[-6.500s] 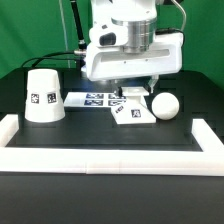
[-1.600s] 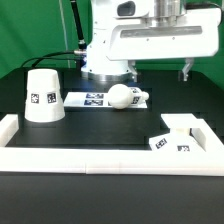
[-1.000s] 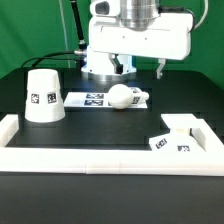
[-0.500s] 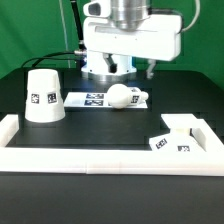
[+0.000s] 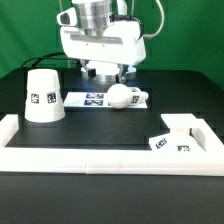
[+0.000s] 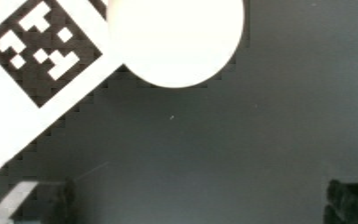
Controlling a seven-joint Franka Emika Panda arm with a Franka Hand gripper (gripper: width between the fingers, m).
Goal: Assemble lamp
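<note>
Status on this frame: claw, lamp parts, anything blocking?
Claw open, empty, near bulb. Bulb lying at marker board end; base, shade apart, nothing joined. No obstruction seen.

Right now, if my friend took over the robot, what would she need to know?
Gripper: open and empty, hanging near the bulb.
Bulb: lying on its side on the marker board, near the middle of the table.
Shade: standing alone at the exterior view's left.
Base block: in the corner of the border rail at the exterior view's right.
Done: base block looks parked in its corner.
Left: nothing is joined yet. Likely grab the bulb next, fit it to the base block, then add the shade.
</note>
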